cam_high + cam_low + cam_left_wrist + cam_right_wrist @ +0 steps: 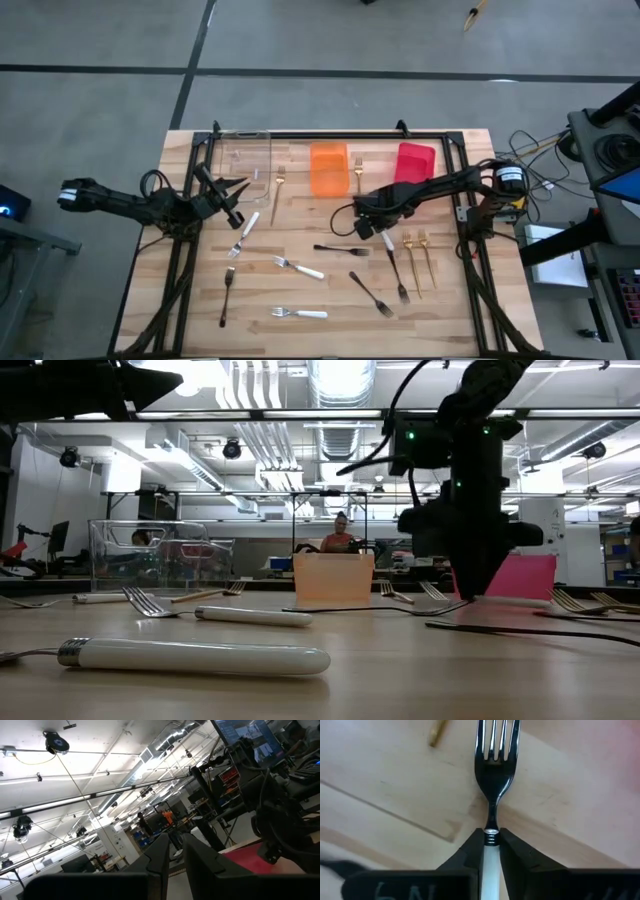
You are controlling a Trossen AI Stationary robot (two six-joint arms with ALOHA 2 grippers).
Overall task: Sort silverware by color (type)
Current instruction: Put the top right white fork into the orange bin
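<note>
My right gripper is shut on a silver fork with a white handle at the table's middle right. More silverware lies flat on the wood: white-handled forks, dark forks and gold forks. My left gripper hangs at the left, tipped upward above the table, its fingers together with nothing between them. My right gripper pinches the white-handled fork between its two fingers, at the metal collar where the neck meets the white handle. The fingers come from above, pointing steeply down. The tines stick out beyond the fingertips over the wood; I cannot tell whether the fork is lifted.
Three bins stand along the far side: clear, orange and red. A gold fork lies between the orange and red bins. A black frame edges the table. People and benches show in the room beyond.
</note>
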